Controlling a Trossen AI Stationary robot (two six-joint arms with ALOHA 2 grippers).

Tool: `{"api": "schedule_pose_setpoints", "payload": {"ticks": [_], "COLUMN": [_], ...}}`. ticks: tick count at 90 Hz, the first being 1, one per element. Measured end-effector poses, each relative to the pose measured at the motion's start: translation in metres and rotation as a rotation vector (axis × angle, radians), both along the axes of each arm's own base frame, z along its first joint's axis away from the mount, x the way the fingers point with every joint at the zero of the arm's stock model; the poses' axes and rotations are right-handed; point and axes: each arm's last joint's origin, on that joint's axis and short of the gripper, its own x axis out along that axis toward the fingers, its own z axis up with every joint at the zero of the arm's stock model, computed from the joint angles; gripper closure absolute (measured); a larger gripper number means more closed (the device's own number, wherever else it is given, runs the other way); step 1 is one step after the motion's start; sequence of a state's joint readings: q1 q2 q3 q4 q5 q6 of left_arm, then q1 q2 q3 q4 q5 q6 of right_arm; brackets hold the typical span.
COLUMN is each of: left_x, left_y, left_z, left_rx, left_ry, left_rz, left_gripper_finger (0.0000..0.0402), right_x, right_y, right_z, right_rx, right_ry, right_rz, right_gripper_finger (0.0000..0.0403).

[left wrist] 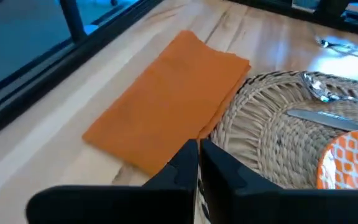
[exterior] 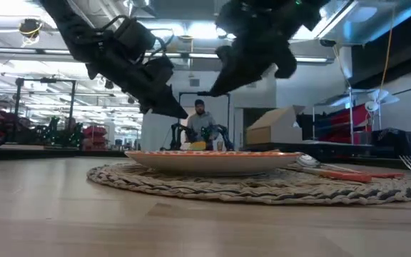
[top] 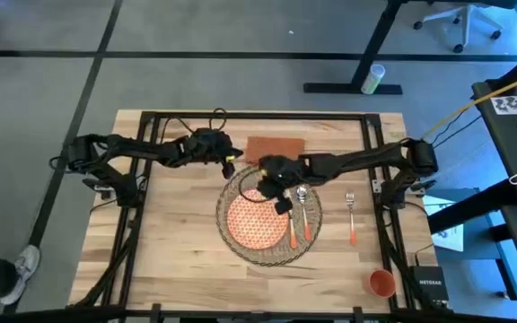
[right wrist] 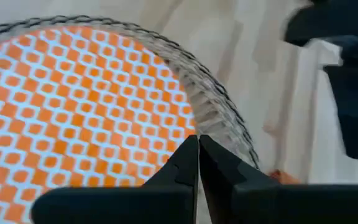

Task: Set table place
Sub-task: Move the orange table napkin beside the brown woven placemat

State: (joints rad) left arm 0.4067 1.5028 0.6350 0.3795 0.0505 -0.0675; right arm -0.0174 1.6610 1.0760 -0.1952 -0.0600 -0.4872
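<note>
A: What's looking risky?

B: Both grippers are hovering w/ fingers closed, empty: left gripper [top: 230, 160] at frame centre by the rust-orange rectangular cloth napkin [top: 275, 147], right gripper [top: 283, 203] over the orange patterned round plate [top: 257, 220]. Dropping too far, either's prob. nudging the round beige woven placemat [top: 240, 247].

A: Setting?

B: Mid-frame on the light plank table [top: 178, 233]; fork [top: 351, 218] and small orange cup [top: 381, 283] are sitting lower right.

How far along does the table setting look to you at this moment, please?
Done: the plate sits on the placemat, with spoon and knife beside it.

In hand: nothing; the left gripper and right gripper are shut and empty above the mat's far edge.

Left: the napkin, fork and cup lie off the mat.
</note>
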Motion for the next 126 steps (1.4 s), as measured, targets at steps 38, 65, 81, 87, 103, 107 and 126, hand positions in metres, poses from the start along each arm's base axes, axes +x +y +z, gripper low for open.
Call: {"api": "schedule_pose_setpoints", "payload": {"ticks": [38,65,81,87,103,107,126], "left_x": [0.001,0.025,0.05,0.056,0.062,0.061,0.048], "left_y": [0.0,0.007,0.012,0.014,0.02,0.022,0.035], "left_z": [0.002,-0.024,-0.027,-0.03,-0.042,-0.044,-0.051], "left_rx": [-0.004,-0.049,-0.045,-0.047,-0.061,-0.062,-0.038], "left_ry": [-0.028,0.055,0.161,0.216,0.293,0.312,0.43], "left_rz": [-0.04,-0.044,-0.091,-0.109,-0.102,-0.087,-0.002], "left_gripper_finger": [0.0402,0.0402,0.0402,0.0402,0.0402,0.0402,0.0402], "right_x": [-0.099,-0.12,-0.123,-0.123,-0.123,-0.124,-0.124], "right_y": [-0.024,-0.024,-0.024,-0.024,-0.024,-0.024,-0.024], "right_z": [0.003,0.008,0.004,0.004,0.004,0.003,0.002], "right_rx": [0.066,0.027,0.017,0.017,0.014,0.013,0.011], "right_ry": [-0.243,-0.232,-0.181,-0.179,-0.173,-0.17,-0.159], "right_rz": [-0.255,-0.31,-0.319,-0.319,-0.317,-0.318,-0.319], "right_gripper_finger": [0.0403,0.0403,0.0403,0.0403,0.0403,0.0403,0.0403]}}
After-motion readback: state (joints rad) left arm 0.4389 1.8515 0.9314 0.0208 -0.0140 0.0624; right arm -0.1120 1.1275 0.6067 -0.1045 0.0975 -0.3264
